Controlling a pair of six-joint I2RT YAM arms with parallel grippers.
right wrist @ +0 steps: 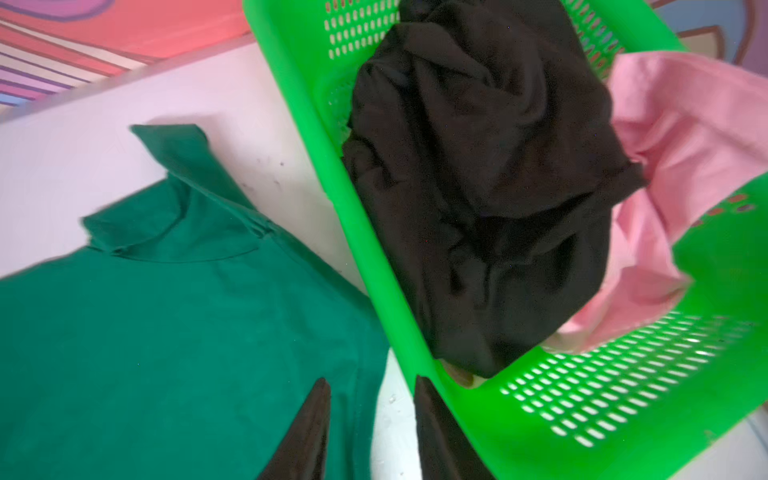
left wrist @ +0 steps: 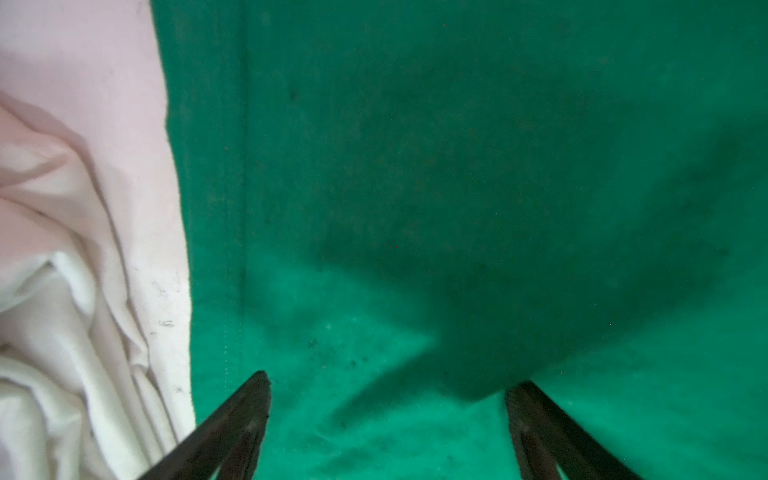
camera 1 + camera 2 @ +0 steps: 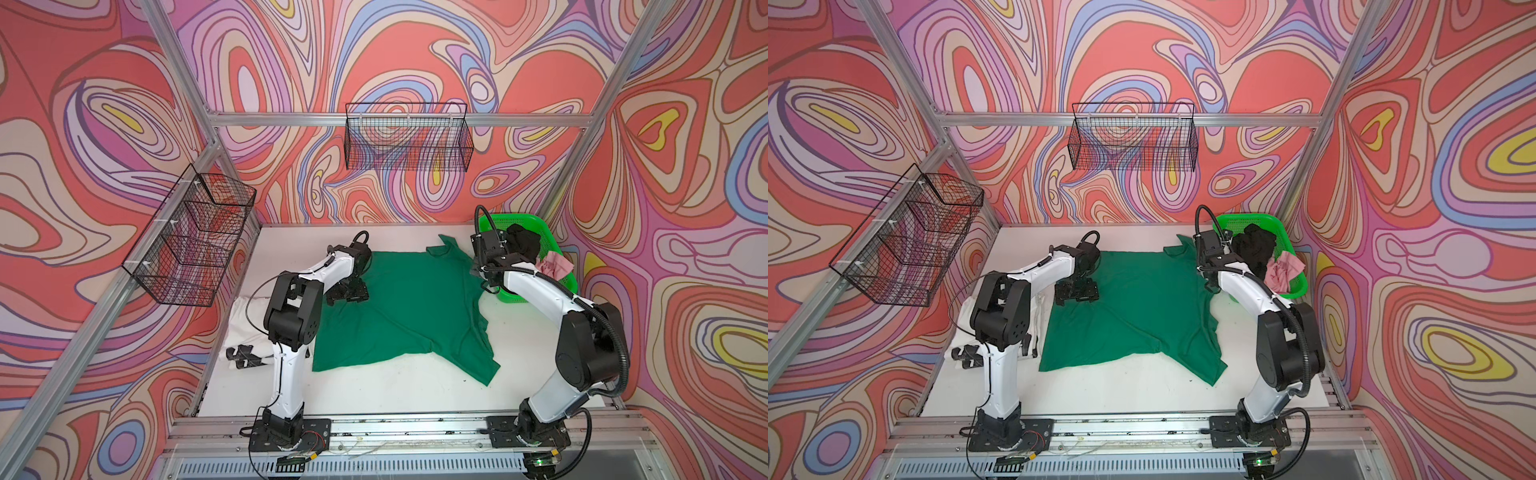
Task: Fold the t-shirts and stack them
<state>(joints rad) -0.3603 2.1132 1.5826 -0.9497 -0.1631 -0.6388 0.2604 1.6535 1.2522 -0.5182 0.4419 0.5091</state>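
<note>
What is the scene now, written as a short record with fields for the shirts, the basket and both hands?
green shirt: spread on the table, not yet folded
white shirt: rumpled, left of the green shirt
black shirt: bunched in the basket
pink shirt: in the basket, draped over its rim
basket: far right corner of the table
left hand: open, over the green shirt near the white shirt
right hand: open, empty, at the green shirt's edge beside the basket
</note>
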